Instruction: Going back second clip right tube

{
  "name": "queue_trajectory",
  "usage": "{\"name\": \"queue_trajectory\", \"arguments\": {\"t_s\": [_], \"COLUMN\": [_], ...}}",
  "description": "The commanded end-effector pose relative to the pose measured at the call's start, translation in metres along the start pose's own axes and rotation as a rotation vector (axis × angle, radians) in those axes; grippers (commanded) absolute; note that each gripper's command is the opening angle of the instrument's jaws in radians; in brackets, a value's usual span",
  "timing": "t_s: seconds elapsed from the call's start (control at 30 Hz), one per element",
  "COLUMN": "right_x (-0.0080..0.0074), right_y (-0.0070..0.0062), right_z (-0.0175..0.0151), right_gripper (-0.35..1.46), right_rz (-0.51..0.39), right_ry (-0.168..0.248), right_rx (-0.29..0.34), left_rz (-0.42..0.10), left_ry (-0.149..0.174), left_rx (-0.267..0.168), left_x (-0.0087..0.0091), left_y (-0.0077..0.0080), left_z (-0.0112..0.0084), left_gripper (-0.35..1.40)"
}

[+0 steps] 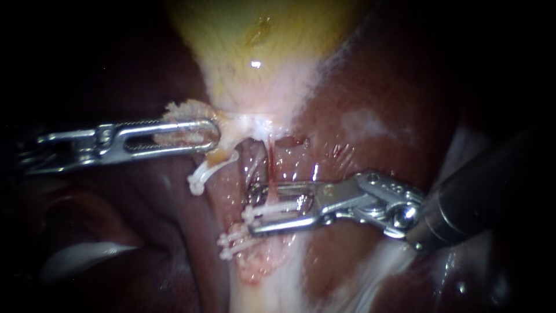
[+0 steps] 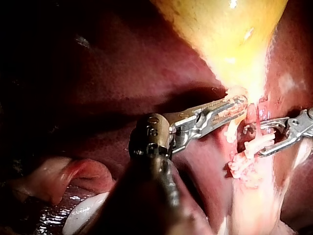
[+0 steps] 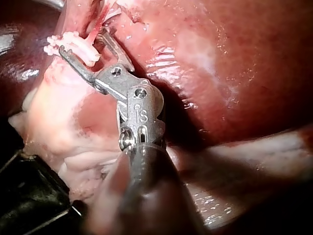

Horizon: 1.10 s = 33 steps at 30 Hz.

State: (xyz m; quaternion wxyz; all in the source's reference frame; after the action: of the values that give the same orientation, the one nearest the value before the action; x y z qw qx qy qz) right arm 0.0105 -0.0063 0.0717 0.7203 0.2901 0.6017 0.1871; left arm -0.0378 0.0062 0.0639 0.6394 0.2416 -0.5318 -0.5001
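Observation:
The yellow gallbladder [image 1: 255,40] narrows to a pale neck. My left instrument [image 1: 211,134] is shut on the frayed tissue of that neck; the left wrist view shows its jaws [image 2: 234,107] closed there. A thin red right tube [image 1: 270,159] runs down from the neck. My right instrument [image 1: 252,210] stands open, its jaws above and below a white clip [image 1: 275,207] that crosses this tube. A second white clip [image 1: 234,240] sits just below on the same strand. A third clip [image 1: 202,174] hangs on the left tube. The right wrist view shows the open jaws [image 3: 80,43] around the clip [image 3: 85,54].
Dark red liver [image 1: 370,87] surrounds the tubes on both sides. A pale glistening fold [image 1: 81,255] lies at the lower left. White fatty tissue [image 1: 289,284] continues below the clips. A black object [image 3: 29,196] lies beside my right instrument's shaft.

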Motion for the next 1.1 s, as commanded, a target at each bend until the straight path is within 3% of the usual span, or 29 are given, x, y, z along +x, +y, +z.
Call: {"name": "queue_trajectory", "arguments": {"t_s": [0.03,0.27,0.57,0.8,1.1], "right_x": [0.0001,0.0013,0.0055,0.0082,0.0086], "right_y": [-0.0001,-0.0004,-0.0016,-0.0028,-0.0033], "right_z": [-0.0005,-0.0048,-0.0106,-0.0125,-0.0126], "right_gripper": [0.5,0.5,0.5,0.5,0.5], "right_rz": [-0.027,-0.131,-0.231,-0.282,-0.286], "right_ry": [-0.002,-0.012,-0.026,-0.045,-0.051], "right_rx": [-0.001,-0.021,-0.013,-0.011,-0.011], "left_rz": [0.0,0.0,0.0,0.001,0.003], "left_ry": [0.0,0.0,0.0,-0.001,-0.003], "left_rx": [0.0,0.0,0.0,-0.001,-0.003], "left_x": [0.0,0.0,0.0,0.0001,0.0005], "left_y": [0.0,0.0,0.0,0.0,0.0005], "left_z": [0.0,0.0,0.0,0.0002,0.001], "left_gripper": [-0.35,-0.35,-0.35,-0.35,-0.35]}}
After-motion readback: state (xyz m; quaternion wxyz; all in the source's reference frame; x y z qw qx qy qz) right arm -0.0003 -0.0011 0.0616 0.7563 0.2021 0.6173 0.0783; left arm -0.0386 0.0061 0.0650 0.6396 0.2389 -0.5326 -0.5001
